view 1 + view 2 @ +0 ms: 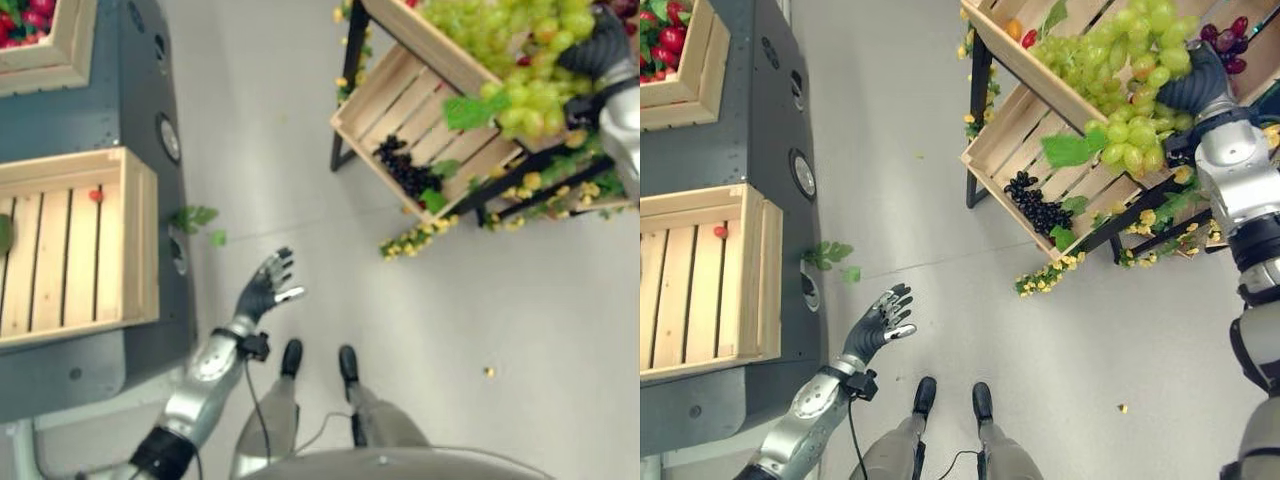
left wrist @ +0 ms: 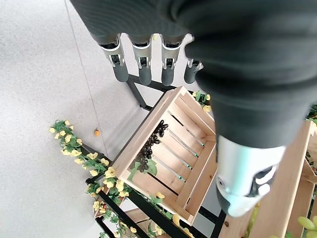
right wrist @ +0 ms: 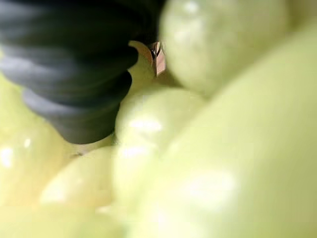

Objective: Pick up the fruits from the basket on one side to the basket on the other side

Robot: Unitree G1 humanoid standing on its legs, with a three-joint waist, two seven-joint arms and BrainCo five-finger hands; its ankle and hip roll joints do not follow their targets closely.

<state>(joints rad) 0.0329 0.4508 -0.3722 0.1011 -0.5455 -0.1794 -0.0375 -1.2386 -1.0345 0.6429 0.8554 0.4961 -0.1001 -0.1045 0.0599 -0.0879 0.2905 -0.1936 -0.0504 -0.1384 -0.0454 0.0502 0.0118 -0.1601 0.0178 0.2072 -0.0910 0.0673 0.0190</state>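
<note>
On the left, a wooden crate [image 1: 700,290] stands on the grey surface [image 1: 765,110], holding only a small red fruit [image 1: 720,232] near its far edge and a green fruit at its left edge. The left hand [image 1: 876,325] hangs over the floor with fingers spread wide, holding nothing. On the right, the right hand [image 1: 1192,88] is buried in the green grapes [image 1: 1118,60] in the upper crate [image 1: 1040,75] of the rack; I cannot tell how its fingers stand. Black grapes [image 1: 1038,210] lie in the lower crate [image 1: 1060,170].

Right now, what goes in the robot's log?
right hand: buried in green grapes, fingers hidden | left hand: open, idle | wooden crate: nearly empty
</note>
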